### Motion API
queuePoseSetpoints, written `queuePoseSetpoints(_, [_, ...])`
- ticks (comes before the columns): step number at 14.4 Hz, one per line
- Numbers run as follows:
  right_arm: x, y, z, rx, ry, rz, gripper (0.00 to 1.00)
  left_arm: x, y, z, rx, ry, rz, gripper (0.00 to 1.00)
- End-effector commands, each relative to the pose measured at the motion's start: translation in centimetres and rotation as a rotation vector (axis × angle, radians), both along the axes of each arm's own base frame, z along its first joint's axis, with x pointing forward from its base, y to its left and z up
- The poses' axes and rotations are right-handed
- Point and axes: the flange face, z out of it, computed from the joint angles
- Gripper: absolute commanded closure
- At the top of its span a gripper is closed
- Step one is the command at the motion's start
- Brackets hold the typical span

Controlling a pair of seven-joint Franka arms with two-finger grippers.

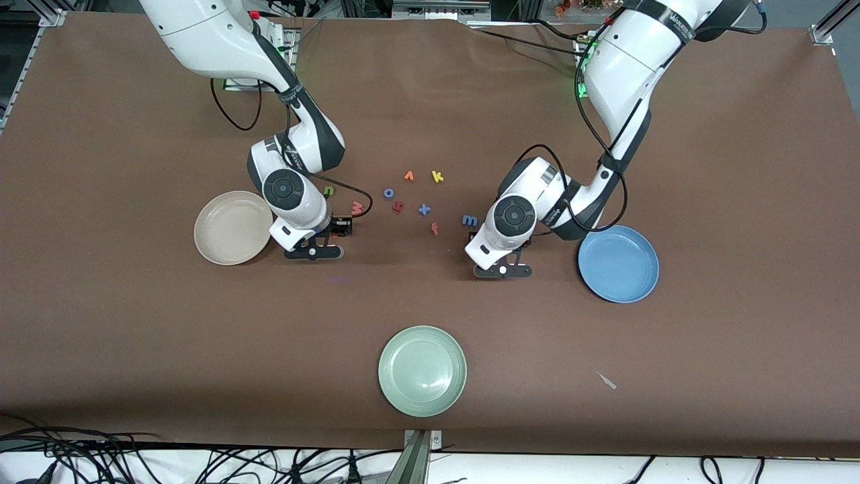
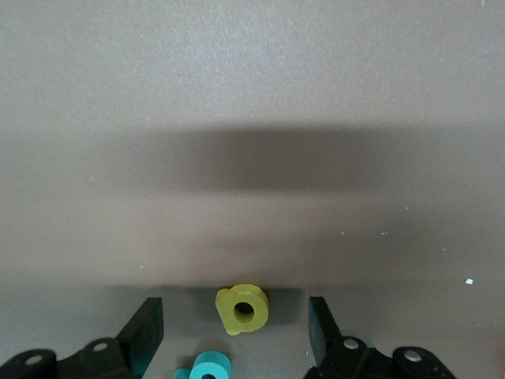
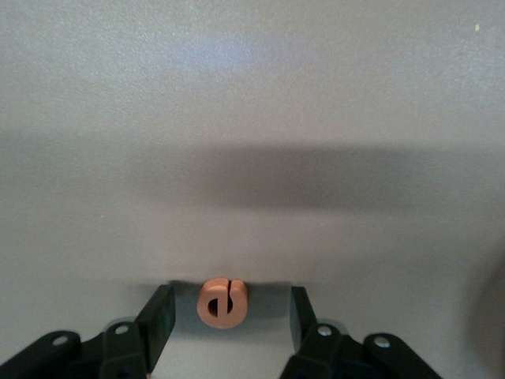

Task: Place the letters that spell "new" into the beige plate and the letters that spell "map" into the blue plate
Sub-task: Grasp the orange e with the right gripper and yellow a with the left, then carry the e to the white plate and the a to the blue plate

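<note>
Starting nearest the front camera: one pale green plate (image 1: pixel 422 370), standing alone near the table (image 1: pixel 739 134) edge, with a small pale scrap (image 1: pixel 607 381) lying off toward the left arm's end. Farther up, the blue plate (image 1: pixel 619 263) sits at the left arm's end and the beige plate (image 1: pixel 233 227) at the right arm's end. Just beside the blue plate, the left gripper (image 1: pixel 502 270) is low at the tabletop; in its wrist view the fingers (image 2: pixel 146 330) stand apart with the yellow "a" (image 2: pixel 243 309) lying flat between them, not touched by either, and the teal "p" (image 2: pixel 207 367) partly seen close by it. Just beside the beige plate, the right gripper (image 1: pixel 313 253) is likewise low at the table; its fingers (image 3: pixel 157 315) stand apart on either side of the orange "e" (image 3: pixel 222 302), a narrow gap showing on each side. Farther still, the loose letters lie between the two arms: blue "m" (image 1: pixel 469 220), red "f" (image 1: pixel 435 229), a blue cross-shaped piece (image 1: pixel 424 209), a dark red letter (image 1: pixel 398 206), blue "o" (image 1: pixel 388 193), pinkish-red "w" (image 1: pixel 356 209), green "n" (image 1: pixel 328 191). Farthest of the group: orange "v" (image 1: pixel 408 176) and yellow "k" (image 1: pixel 437 177).
</note>
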Motion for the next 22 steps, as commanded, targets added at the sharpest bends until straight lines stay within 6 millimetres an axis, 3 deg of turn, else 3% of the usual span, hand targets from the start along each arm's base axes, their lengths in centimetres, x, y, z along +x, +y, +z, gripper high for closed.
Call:
queuePoseSetpoints(1, [0.4,0.5,-0.3,0.003,-0.008,0.0,0.42,-0.9,-0.6,-0.5,0.01,-0.007,-0.006,0.17])
queuePoseSetpoints(3, [0.4,0.5,-0.3,0.003,-0.008,0.0,0.52,-1.2,-0.8,-0.5,0.011,-0.007,-0.014,0.22])
queuePoseSetpoints(5, [0.4,0.5,-0.3,0.004,-0.008,-0.004,0.65,-1.2,-0.9,-0.6,0.017,-0.01,-0.024,0.37])
queuePoseSetpoints(9, [1.0,0.5,0.2,0.01,-0.016,-0.013,0.77,-0.2,-0.2,0.4,0.01,-0.027,-0.009,0.81])
queuePoseSetpoints(12, [1.9,-0.5,3.5,-0.014,0.007,0.005,0.78,0.4,0.3,2.3,0.016,-0.035,-0.007,0.88])
queuePoseSetpoints(14, [2.1,-3.2,5.3,-0.054,0.069,0.051,0.78,1.1,2.1,4.6,0.043,-0.017,0.007,0.88])
queuePoseSetpoints(17, [2.0,-7.6,6.8,-0.065,0.08,0.126,0.78,3.1,6.9,6.3,0.057,0.017,0.013,0.88])
queuePoseSetpoints(20, [0.2,-12.2,8.3,-0.062,0.069,0.194,0.78,4.9,12.4,7.9,0.041,0.06,-0.082,0.87])
queuePoseSetpoints(22, [-1.7,-15.3,7.3,-0.05,0.046,0.229,0.78,5.9,16.2,8.0,0.024,0.091,-0.13,0.87])
